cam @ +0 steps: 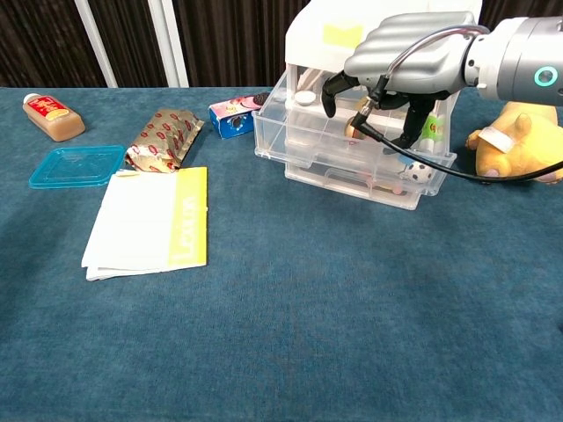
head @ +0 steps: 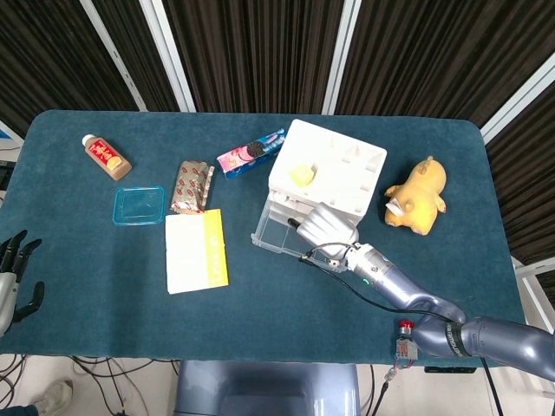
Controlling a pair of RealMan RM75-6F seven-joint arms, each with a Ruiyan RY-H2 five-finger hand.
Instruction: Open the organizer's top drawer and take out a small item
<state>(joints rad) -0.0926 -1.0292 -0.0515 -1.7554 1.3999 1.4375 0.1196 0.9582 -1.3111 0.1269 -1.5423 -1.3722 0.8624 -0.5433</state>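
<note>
The white organizer (head: 334, 165) stands right of the table's middle, its clear top drawer (cam: 295, 141) pulled out toward me. My right hand (cam: 409, 57) hangs over the drawer's right half with its fingers (cam: 412, 123) dipped inside and spread apart. Nothing shows plainly gripped. In the drawer lie a white round cap (cam: 304, 98), a small brown item (cam: 353, 130) under the palm and a green-and-white tube (cam: 429, 132). A small spotted ball (cam: 418, 173) shows in the same drawer. In the head view the right hand (head: 328, 227) hides the drawer's contents. My left hand (head: 10, 279) hangs open over the table's left edge.
A yellow plush toy (cam: 519, 145) sits right of the organizer. To its left lie a cookie pack (cam: 233, 116), a foil snack bag (cam: 165, 138), a blue lid (cam: 75, 165), a white-and-yellow booklet (cam: 149, 220) and a small brown bottle (cam: 53, 116). A yellow note (head: 301, 175) is stuck on the organizer's top.
</note>
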